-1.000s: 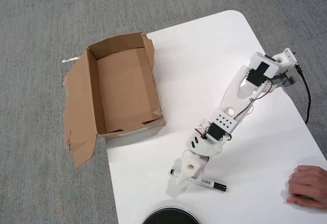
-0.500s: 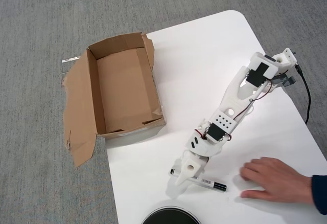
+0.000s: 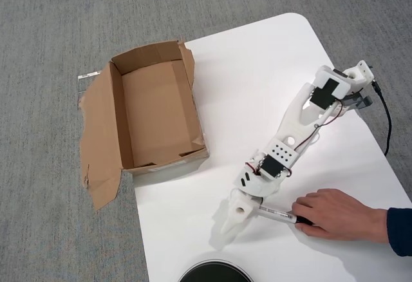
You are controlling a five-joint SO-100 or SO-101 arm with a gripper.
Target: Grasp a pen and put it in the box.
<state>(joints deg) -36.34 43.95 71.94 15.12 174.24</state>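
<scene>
Near the surface's (image 3: 257, 56) front edge, a hand (image 3: 338, 214) holds the pen (image 3: 275, 214) beside the gripper (image 3: 233, 225), apparently repositioning it; gripper's spread unclear; box (image 3: 116, 111) overhangs the left edge.

Overhead view: box (image 3: 154, 118) at the desk's (image 3: 257, 63) left edge, partly overhanging the floor. Arm reaches from the right edge toward bottom centre. Pen (image 3: 278, 214) lies on the desk just right of the gripper (image 3: 230, 225), a person's hand (image 3: 335, 214) touching its right end.
</scene>
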